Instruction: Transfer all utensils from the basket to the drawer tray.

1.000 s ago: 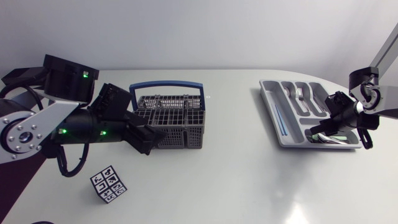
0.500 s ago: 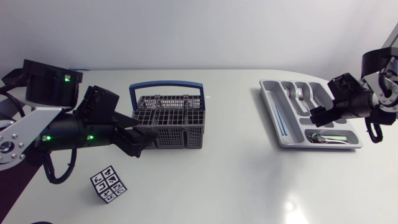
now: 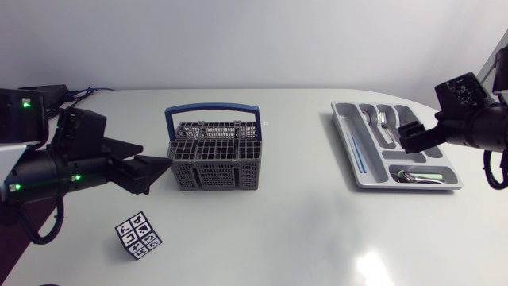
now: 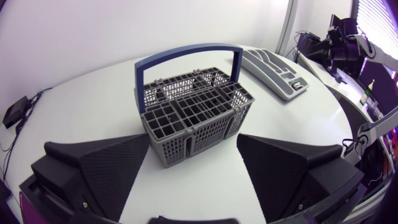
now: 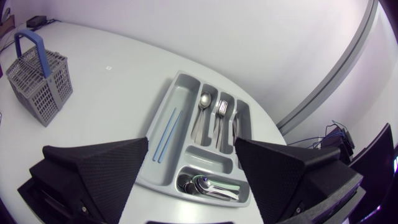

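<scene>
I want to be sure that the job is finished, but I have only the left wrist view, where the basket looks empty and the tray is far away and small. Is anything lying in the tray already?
Observer: Yes. In the right wrist view the tray holds thin blue sticks in its long compartment, with a spoon and a fork in the narrow ones beside it.
Operator: Thank you. And what about the short compartment across the end of the tray?
Observer: It holds a pile of metal cutlery, spoons as far as I can tell.
</scene>
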### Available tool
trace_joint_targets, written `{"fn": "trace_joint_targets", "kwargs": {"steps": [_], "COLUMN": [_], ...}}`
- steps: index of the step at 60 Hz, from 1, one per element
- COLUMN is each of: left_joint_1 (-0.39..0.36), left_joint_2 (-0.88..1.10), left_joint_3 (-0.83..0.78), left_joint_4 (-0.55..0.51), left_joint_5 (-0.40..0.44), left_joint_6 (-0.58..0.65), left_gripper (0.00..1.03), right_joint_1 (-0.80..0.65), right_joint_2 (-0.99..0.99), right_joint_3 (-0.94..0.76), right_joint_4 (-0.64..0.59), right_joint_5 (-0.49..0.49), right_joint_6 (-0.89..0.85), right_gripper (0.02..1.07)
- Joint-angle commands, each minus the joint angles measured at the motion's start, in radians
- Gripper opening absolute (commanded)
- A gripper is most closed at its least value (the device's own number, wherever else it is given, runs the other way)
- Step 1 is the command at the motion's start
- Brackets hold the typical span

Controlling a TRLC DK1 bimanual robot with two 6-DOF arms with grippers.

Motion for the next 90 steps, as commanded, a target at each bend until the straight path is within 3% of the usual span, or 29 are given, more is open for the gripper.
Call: {"fn": "trace_joint_targets", "kwargs": {"steps": [1,21,38,46,90], "left_joint_1": [0.031,0.144,0.152,0.156,0.209], "left_joint_2": [-0.038,-0.184,-0.343,-0.417,-0.805], "left_joint_3": [-0.041,-0.145,-0.245,-0.289,-0.584], "left_joint_4": [-0.006,0.065,0.114,0.126,0.238], "left_joint_5": [-0.003,-0.028,-0.106,-0.139,-0.237], "left_joint_6": [0.022,0.014,0.01,0.006,-0.094], "left_gripper": [0.98,0.98,0.98,0.98,0.94], "right_joint_1": [0.027,0.073,0.111,0.107,0.095], "right_joint_2": [-0.063,-0.219,-0.453,-0.598,-0.984], "right_joint_3": [-0.044,-0.181,-0.356,-0.448,-0.726], "right_joint_4": [0.01,0.085,0.183,0.215,0.235], "right_joint_5": [0.011,0.073,0.149,0.149,0.031], "right_joint_6": [0.046,0.043,0.048,0.045,0.338], "right_gripper": [1.03,1.03,1.03,1.03,1.03]}}
